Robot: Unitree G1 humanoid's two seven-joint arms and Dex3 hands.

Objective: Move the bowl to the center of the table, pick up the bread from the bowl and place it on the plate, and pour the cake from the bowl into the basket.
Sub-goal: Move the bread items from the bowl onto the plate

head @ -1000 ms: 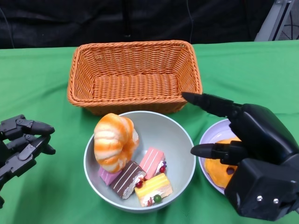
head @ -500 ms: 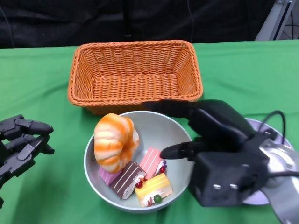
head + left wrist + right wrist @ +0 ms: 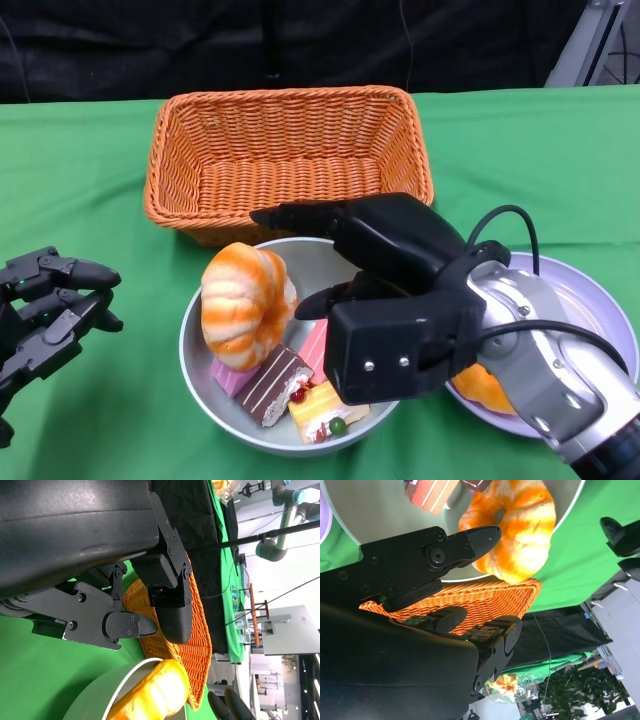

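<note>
**Right hand over the bowl, beside the bread**

Looking down from the head camera, we take the grey bowl [image 3: 210, 395] as our landmark. Our right hand [image 3: 375, 300] hangs over the bowl's right half with its fingers [image 3: 300, 217] spread apart and reaching toward the bread; it holds nothing. In the right wrist view the same fingers [image 3: 475, 537] lie just beside the orange-and-white bread [image 3: 520, 530], and we cannot tell from either picture whether they touch it.

The bread [image 3: 243, 300] stands in the left part of the bowl, leaning on its inner wall. Below it, on the bowl's floor, lie the cake pieces: a brown striped slice [image 3: 272, 380], a yellow slice with a green and red topping [image 3: 322, 412], and a pink slice [image 3: 313, 345] partly hidden under our right hand.

Directly behind the bowl, its front wall just beside the bowl's far rim, sits the orange wicker basket [image 3: 285, 160]. To the right of the bowl is the lilac plate [image 3: 590, 310], near it but largely covered by our right forearm; an orange piece [image 3: 478, 385] shows on the plate under the wrist.

Our left hand [image 3: 45, 315] hangs well to the left of the bowl over the green cloth [image 3: 520, 140], fingers loosely apart and holding nothing.
</note>
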